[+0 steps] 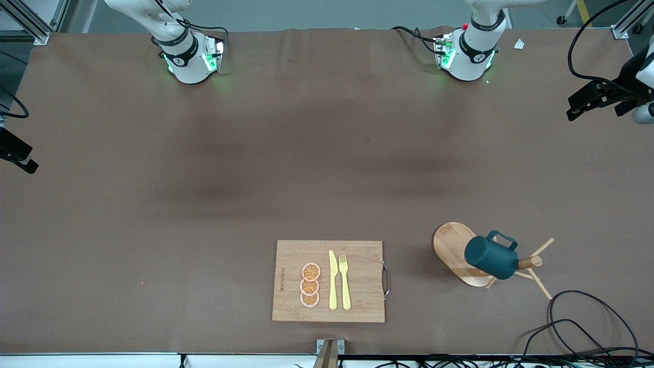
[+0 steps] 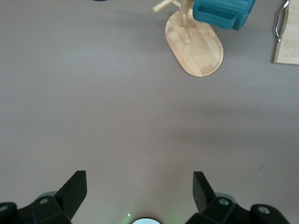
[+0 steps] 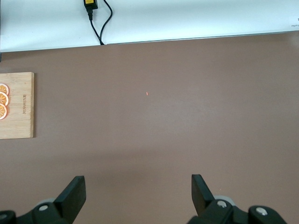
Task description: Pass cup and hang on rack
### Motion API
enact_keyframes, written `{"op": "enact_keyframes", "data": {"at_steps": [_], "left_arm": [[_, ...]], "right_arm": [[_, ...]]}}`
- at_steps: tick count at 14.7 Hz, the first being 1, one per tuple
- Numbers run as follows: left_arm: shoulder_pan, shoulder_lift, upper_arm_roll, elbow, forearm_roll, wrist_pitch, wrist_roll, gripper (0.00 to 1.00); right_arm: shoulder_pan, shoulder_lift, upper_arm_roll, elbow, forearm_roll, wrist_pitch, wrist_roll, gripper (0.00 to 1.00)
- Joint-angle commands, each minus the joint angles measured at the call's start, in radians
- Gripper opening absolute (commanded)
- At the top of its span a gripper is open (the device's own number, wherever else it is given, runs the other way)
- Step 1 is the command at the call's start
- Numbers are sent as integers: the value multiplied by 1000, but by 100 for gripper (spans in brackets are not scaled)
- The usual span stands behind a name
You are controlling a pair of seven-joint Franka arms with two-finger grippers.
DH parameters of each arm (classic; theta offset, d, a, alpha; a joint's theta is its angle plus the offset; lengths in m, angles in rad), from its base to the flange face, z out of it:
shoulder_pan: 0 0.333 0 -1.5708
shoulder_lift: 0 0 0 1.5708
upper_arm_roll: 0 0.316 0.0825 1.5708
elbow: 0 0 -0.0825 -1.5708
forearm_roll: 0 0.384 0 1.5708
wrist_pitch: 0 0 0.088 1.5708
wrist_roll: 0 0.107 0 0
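**Cup on the rack, both hands wide open**

Front view: the cup (image 1: 491, 257) hangs on the rack (image 1: 454, 248), tipped sideways against the post, its loop handle turned up. The rack stands toward the left arm's end of the table (image 1: 204, 204), beside a cutting board (image 1: 357, 255) that carries a knife (image 1: 332, 280), a fork (image 1: 345, 282) and 3 orange slices (image 1: 310, 284). Both arms wait, drawn back out to the table's ends.

Left wrist view: the left hand (image 2: 139, 186) is released, its 2 fingers spread with nothing between them, over bare table. The cup (image 2: 223, 11) and rack (image 2: 198, 46) lie well apart from it, at the frame's edge.

Right wrist view: the right hand (image 3: 138, 189) is likewise released and empty; only a corner of the cutting board (image 3: 18, 112) shows, no cup.

Handling (a judgement): the cup looks rigid, glazed and breakable, fairly light, the ribbed wall giving some purchase. The wall or rim seems the best hold, leaving the handle free for a peg.
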Motion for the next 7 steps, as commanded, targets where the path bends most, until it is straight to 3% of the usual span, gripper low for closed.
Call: {"op": "enact_keyframes", "data": {"at_steps": [1, 7], "left_arm": [[-2, -10, -4, -7, 8, 5, 62, 100], [-5, 2, -8, 25, -18, -13, 57, 100]], "right_arm": [[-6, -27, 2, -20, -3, -1, -13, 100], [-17, -28, 2, -20, 0, -3, -36, 100]]}}
